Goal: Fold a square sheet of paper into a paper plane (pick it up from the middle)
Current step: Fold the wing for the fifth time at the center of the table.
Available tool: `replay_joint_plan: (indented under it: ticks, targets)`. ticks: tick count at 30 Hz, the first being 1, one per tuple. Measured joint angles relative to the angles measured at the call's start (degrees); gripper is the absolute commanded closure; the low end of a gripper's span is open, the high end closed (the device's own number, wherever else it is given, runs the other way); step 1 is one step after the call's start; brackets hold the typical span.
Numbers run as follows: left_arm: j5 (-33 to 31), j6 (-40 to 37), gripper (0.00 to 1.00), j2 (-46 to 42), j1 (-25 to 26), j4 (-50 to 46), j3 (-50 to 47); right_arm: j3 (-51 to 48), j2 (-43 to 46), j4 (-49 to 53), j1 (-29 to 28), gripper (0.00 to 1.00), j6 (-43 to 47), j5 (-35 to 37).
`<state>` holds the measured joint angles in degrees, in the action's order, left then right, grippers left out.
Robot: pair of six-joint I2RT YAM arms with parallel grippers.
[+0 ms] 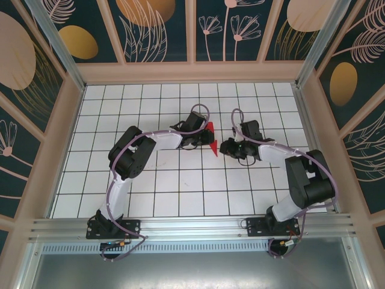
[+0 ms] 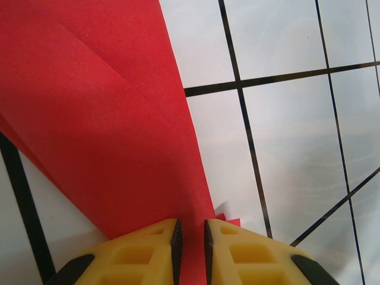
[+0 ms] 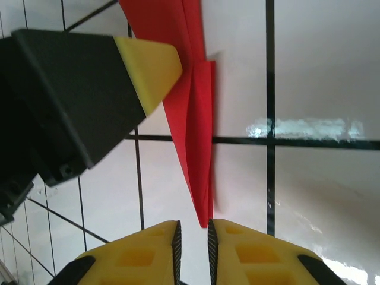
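Observation:
The square sheet of paper (image 1: 212, 133) is bright red and folded into a narrow, creased, pointed wedge like a paper plane. It lies on the white tiled table between my two grippers. My left gripper (image 1: 203, 137) stands over its wide end. In the left wrist view the jaws (image 2: 190, 225) are a narrow gap apart, and red paper (image 2: 101, 119) shows through the gap. My right gripper (image 1: 224, 148) is just off the pointed tip. Its jaws (image 3: 194, 227) are slightly open, the paper's tip (image 3: 205, 219) at the mouth of the gap and not pinched. The left finger (image 3: 148, 65) rests over the paper's wider part.
The white tiled table (image 1: 180, 186) is walled by a wooden frame with dark patterned panels (image 1: 156, 30) at the back and sides. An aluminium rail (image 1: 192, 226) carrying both arm bases runs along the near edge. Both forearms crowd the middle.

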<state>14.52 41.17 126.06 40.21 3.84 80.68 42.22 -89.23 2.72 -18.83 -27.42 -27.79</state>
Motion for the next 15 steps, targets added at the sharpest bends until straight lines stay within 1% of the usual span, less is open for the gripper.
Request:
replay_joint_plan:
  ticks: [7, 11, 15]
  targets:
    - [0.17, 1.07, 0.69, -0.24, -0.02, 0.52, 0.00, 2.03, -6.21, -3.89, 0.00, 0.74, -0.57, 0.00]
    - [-0.96, 1.55, 0.67, -1.18, -0.09, 0.39, -0.13, 2.08, -6.60, -4.42, 0.00, 0.73, -0.55, 0.50]
    - [-1.99, 2.49, 0.67, -3.69, -0.13, 0.42, -0.87, 2.12, -6.60, -5.53, 0.00, 0.71, -0.50, 1.01]
